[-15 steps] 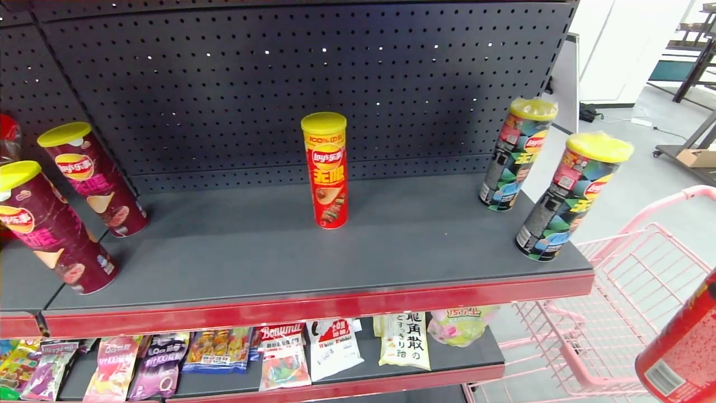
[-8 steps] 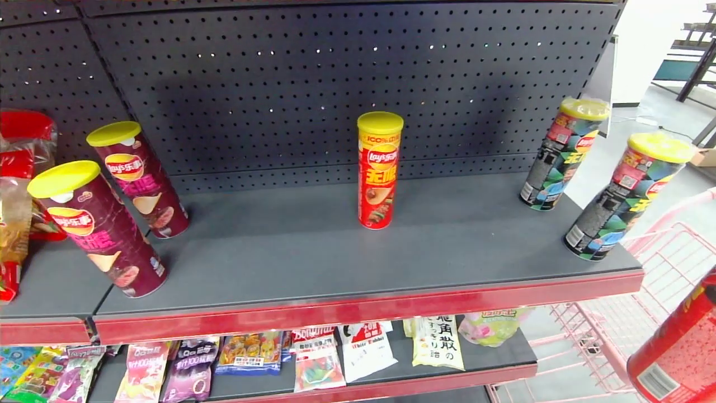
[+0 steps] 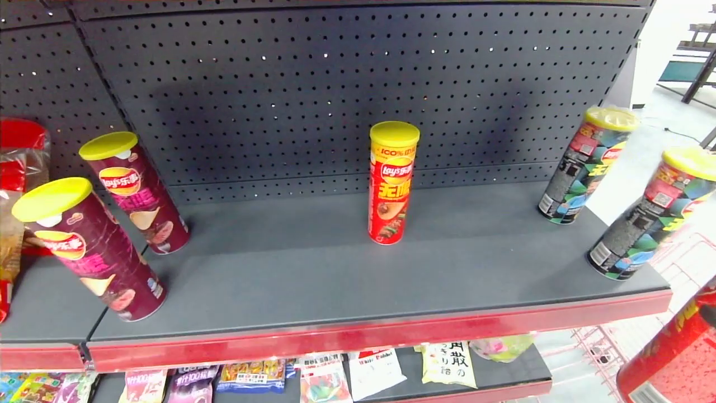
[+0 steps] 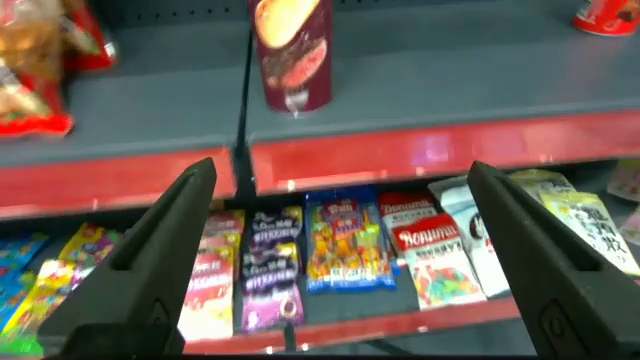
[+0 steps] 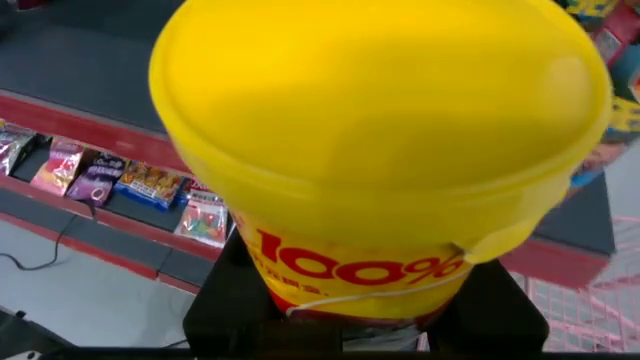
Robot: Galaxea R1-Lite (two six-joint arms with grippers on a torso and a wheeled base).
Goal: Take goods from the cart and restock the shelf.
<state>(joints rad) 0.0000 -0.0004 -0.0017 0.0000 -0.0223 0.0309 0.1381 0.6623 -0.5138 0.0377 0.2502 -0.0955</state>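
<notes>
Left gripper [image 4: 340,170] hangs in front of the lower shelf's snack bags [image 4: 340,245], jaws spread wide, nothing between them. Across the upper shelf [image 3: 358,280]: two purple cans [image 3: 92,246] at the left end, a red can [image 3: 391,184] upright mid-shelf towards the back, and two multicolour cans [image 3: 584,165] at the right end. Far right, the right gripper [image 5: 365,325] has its jaws clamped round a second red can [image 3: 671,358], held in the air off the shelf's right front corner, just beside the pink cart [image 3: 593,347]. Can't tell what's in the cart.

Shop, stocked snack shelf [image 3: 335,280], pink cart [image 3: 601,344]
</notes>
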